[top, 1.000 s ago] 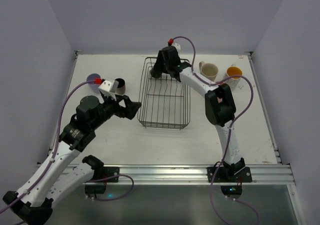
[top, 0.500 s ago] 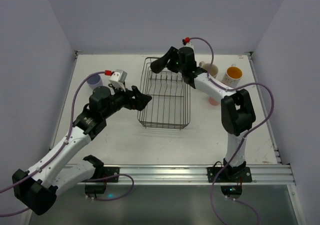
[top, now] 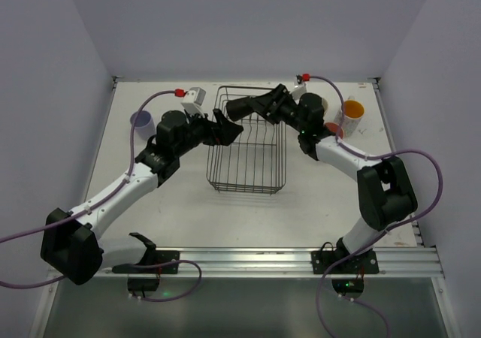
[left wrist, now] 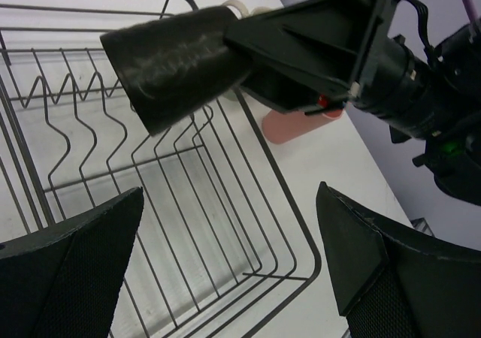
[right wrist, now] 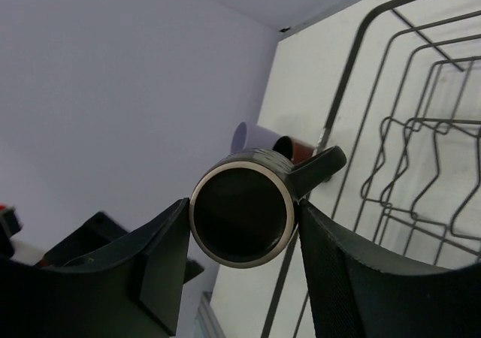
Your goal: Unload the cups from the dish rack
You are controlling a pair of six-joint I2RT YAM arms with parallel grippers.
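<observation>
My right gripper (right wrist: pixel 242 229) is shut on the black mug (right wrist: pixel 242 218), one finger on each side, the mug's base facing the wrist camera. From above, the mug (top: pixel 237 110) hangs sideways over the far left part of the dish rack (top: pixel 248 174), held by the right gripper (top: pixel 254 107). My left gripper (top: pixel 228 128) stands open at the rack's left rim, just below the mug. In the left wrist view the mug (left wrist: pixel 173 64) is ahead of the open left gripper (left wrist: pixel 233 267), with the empty rack (left wrist: pixel 150 195) beneath.
A lavender tumbler (top: pixel 140 120) stands at the far left, and beside it a brown mug (right wrist: pixel 291 149). An orange-lined cup (top: pixel 352 113) and a pink cup (left wrist: pixel 297 126) stand right of the rack. A cream mug (top: pixel 319 100) shows partly behind the right arm.
The right arm has swung right and turned, bringing the black mug up over the rack's far end. The left arm has reached forward from the table's left to the rack's rim.
</observation>
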